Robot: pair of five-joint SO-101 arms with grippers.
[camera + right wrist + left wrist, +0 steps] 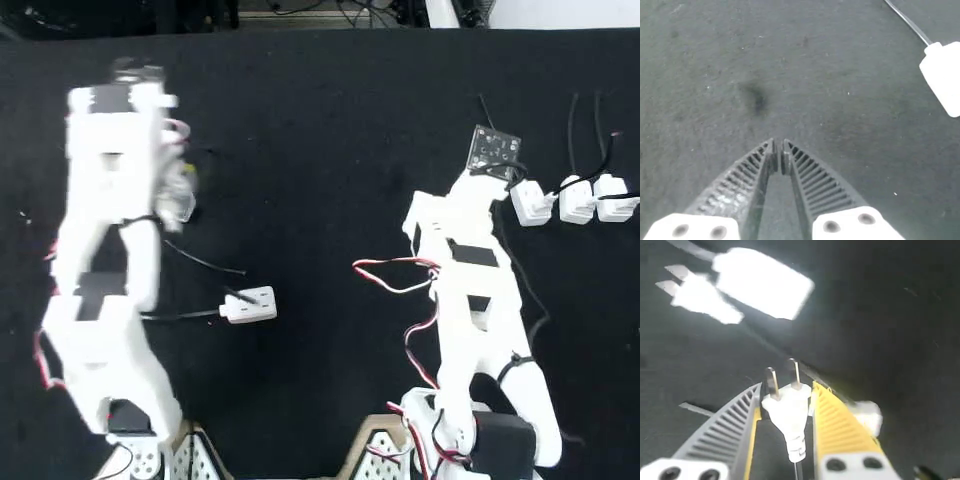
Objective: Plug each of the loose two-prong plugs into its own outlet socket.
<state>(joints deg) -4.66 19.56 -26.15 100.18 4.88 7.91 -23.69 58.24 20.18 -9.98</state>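
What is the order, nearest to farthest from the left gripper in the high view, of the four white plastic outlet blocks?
1. The lone outlet block, mid-table, near the left gripper.
2. The inner block of the row by the right arm.
3. The middle block of that row.
4. The outer block, at the picture's edge.

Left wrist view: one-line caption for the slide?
Left gripper clamps a white two-prong plug, prongs pointing ahead over the black table.
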